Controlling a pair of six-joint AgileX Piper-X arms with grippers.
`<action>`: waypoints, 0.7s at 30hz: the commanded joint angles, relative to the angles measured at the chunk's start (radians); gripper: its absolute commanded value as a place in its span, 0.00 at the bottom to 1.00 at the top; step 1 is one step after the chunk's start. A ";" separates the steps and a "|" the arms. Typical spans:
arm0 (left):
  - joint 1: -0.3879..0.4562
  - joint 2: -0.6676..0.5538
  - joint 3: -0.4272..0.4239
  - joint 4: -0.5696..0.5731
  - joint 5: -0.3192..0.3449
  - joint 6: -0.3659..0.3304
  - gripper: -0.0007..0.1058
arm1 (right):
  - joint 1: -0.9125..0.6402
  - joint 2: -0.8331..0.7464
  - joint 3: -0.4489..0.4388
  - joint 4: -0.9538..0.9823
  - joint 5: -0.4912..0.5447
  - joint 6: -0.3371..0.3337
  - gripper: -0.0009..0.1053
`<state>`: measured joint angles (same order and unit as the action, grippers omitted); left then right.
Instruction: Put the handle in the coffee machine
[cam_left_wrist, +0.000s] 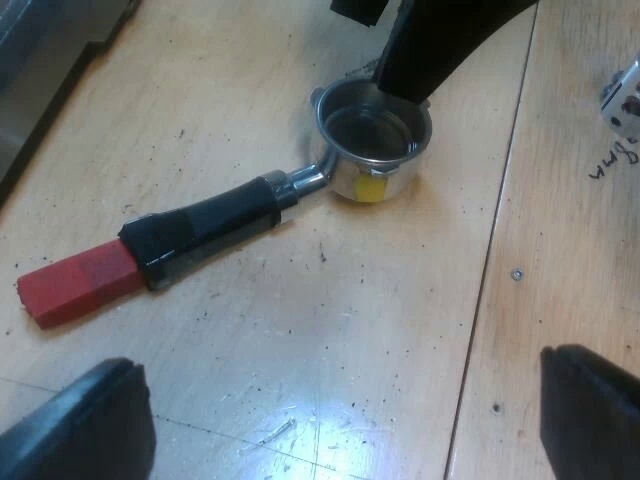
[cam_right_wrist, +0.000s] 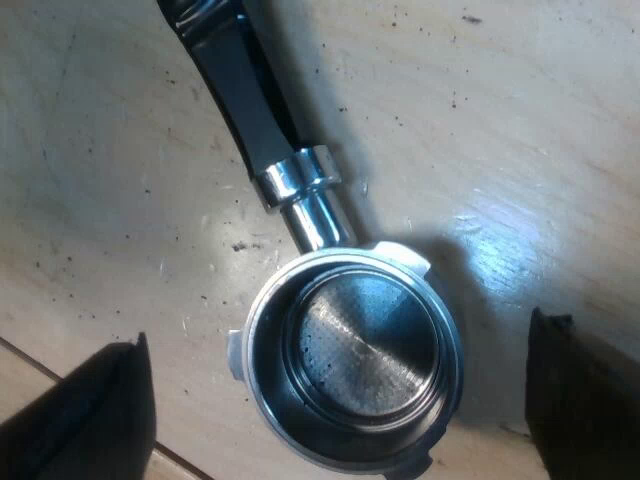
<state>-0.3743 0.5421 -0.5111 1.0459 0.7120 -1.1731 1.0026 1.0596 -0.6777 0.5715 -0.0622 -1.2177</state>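
Observation:
The metal holder (cam_left_wrist: 372, 140) lies flat on the wooden table, its empty basket facing up with a yellow mark (cam_left_wrist: 372, 187) on the side. Its dark handle (cam_left_wrist: 205, 228) ends in a red block (cam_left_wrist: 78, 285). My left gripper (cam_left_wrist: 345, 405) hangs open above the table, some way short of the holder, with nothing between its fingers. A black finger (cam_left_wrist: 420, 55) of the right arm reaches down at the basket's rim. From above, my right gripper (cam_right_wrist: 335, 400) is open and straddles the basket (cam_right_wrist: 350, 350), one finger on each side; the handle (cam_right_wrist: 240, 90) leads away from it.
A dark metal edge (cam_left_wrist: 40, 70), perhaps the machine's base, borders the table beyond the red end. A white object (cam_left_wrist: 622, 100) with writing beside it sits past a seam between boards. Coffee specks and a small screw (cam_left_wrist: 517, 273) dot the wood.

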 joint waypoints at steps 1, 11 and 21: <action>-0.007 0.002 -0.006 -0.003 0.005 -0.015 0.77 | 0.001 0.000 -0.009 -0.011 -0.001 -0.021 0.73; -0.007 0.002 -0.006 -0.011 -0.002 -0.062 0.77 | 0.001 0.000 -0.009 -0.006 -0.032 -0.021 0.73; -0.007 0.002 -0.009 -0.036 -0.031 -0.079 0.77 | 0.001 0.018 -0.009 0.068 -0.032 -0.016 0.73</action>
<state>-0.3743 0.5421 -0.5131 1.0245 0.6941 -1.2415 1.0026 1.0689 -0.6777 0.6207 -0.0925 -1.2177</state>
